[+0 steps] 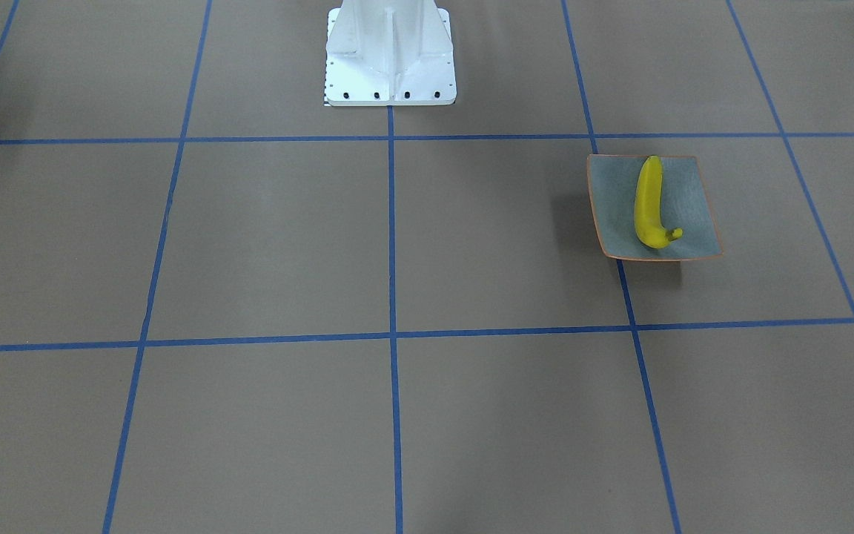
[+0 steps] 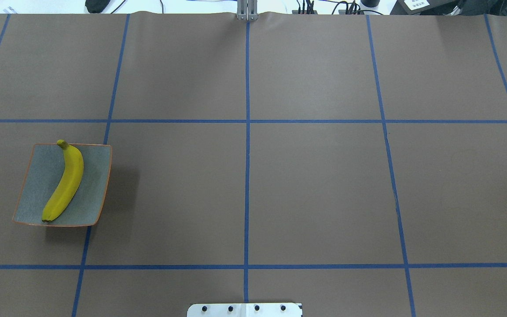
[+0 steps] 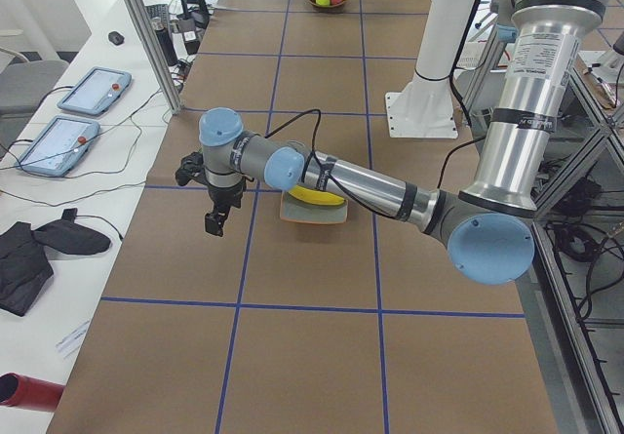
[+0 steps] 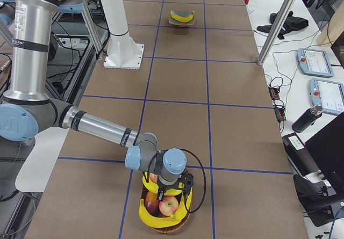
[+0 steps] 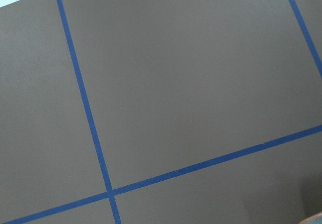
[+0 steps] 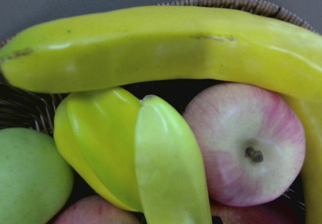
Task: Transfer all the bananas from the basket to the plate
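Counting bananas first: one banana (image 2: 66, 180) is lying diagonally across the plate (image 2: 33, 193), stem up at the far rim, and that plate is sitting way over on the robot's left side of the surface (image 2: 324, 185). The rest are sitting in the basket (image 6: 226, 1) at the opposite end, on the robot's right, mixed in with a pink apple (image 6: 246, 143) and something green (image 6: 30, 178). From the right wrist camera I'm seeing a long banana (image 6: 166, 48) arching across the top of the pile, touching the apple, with two more yellow ends (image 6: 171, 178) tucked under it. I'm guessing three left to move, though I can't be sure of the count. I'm reading this as the start of banana number two, with the right claw (image 4: 172, 192) hanging right down at the fruit, basically on top of the pile. Annoyingly, its fingers aren't showing up in the wrist view and the side camera isn't enough to go on, so I can't tell how wide it is or whether it's gripping anything. The banana is probably going to need a straight lift so the apple isn't getting dragged out. The left claw (image 3: 216, 221) is hovering over bare surface just beside the plate, pointing down. I'm not seeing anything yellow at it, and it's wide open. With basket and plate sitting well apart, I'm betting a hand-over between the arms is going to be needed.
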### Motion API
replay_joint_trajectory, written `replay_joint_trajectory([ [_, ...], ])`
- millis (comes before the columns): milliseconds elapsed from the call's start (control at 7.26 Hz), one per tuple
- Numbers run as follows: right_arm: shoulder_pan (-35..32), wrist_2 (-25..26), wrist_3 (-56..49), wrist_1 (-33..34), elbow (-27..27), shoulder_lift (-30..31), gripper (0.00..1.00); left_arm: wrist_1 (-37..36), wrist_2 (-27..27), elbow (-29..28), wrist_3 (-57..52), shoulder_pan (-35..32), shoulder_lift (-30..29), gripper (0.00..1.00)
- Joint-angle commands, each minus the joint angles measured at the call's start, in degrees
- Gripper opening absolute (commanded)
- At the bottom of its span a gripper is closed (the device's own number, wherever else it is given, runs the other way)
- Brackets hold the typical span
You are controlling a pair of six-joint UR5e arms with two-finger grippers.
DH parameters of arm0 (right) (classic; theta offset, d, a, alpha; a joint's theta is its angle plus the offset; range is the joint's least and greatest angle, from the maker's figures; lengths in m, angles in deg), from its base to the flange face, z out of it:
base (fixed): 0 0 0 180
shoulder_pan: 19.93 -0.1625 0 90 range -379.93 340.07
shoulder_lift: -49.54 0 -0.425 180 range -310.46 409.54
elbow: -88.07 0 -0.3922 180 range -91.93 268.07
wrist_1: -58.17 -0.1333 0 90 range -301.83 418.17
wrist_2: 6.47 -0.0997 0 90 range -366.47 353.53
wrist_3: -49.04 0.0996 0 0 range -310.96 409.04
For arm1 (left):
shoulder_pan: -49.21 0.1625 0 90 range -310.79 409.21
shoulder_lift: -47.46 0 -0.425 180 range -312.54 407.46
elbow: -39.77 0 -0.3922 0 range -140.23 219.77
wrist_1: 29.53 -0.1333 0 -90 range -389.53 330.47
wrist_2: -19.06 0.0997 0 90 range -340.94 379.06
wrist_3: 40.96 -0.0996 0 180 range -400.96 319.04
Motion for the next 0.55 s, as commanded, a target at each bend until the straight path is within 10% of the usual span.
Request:
replay_joint_trajectory([
  [0, -0.08, -0.13, -0.15, 0.34, 2.77, 0.38, 0.0, -0.03, -0.01, -0.08, 0.01, 0.06, 0.0, 1.0],
  [413, -1.3, 0.05, -0.42, 3.56, 11.45, 3.89, 0.0, -0.03, -0.1, -0.25, 0.01, 0.06, 0.08, 1.0],
])
